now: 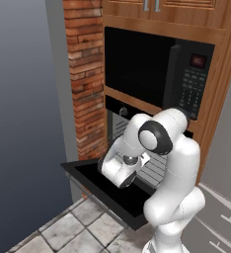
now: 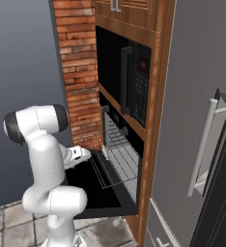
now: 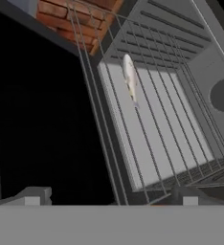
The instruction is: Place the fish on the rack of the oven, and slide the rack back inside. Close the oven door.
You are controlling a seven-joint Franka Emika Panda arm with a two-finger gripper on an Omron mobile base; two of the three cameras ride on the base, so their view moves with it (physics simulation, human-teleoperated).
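Note:
The small pale fish (image 3: 129,76) lies on the wire rack (image 3: 98,119), toward the oven's brick-side wall. The rack is partly pulled out, and its wires (image 2: 104,177) reach over the dropped oven door (image 1: 115,197) (image 2: 98,195) (image 3: 37,119). The black oven (image 1: 118,123) (image 2: 122,144) stands open, showing ribbed silver inner walls. My gripper (image 3: 111,198) hovers open above the door's inner edge, looking into the cavity, with nothing between its fingertips (image 3: 35,195). It is well short of the fish. My hand (image 2: 80,154) sits over the door.
A black microwave (image 1: 152,69) (image 2: 134,82) with a keypad is built in above the oven. A brick column (image 1: 85,74) stands left of it. A grey fridge with a long bar handle (image 2: 204,144) is to the right. The floor (image 1: 73,230) is tiled.

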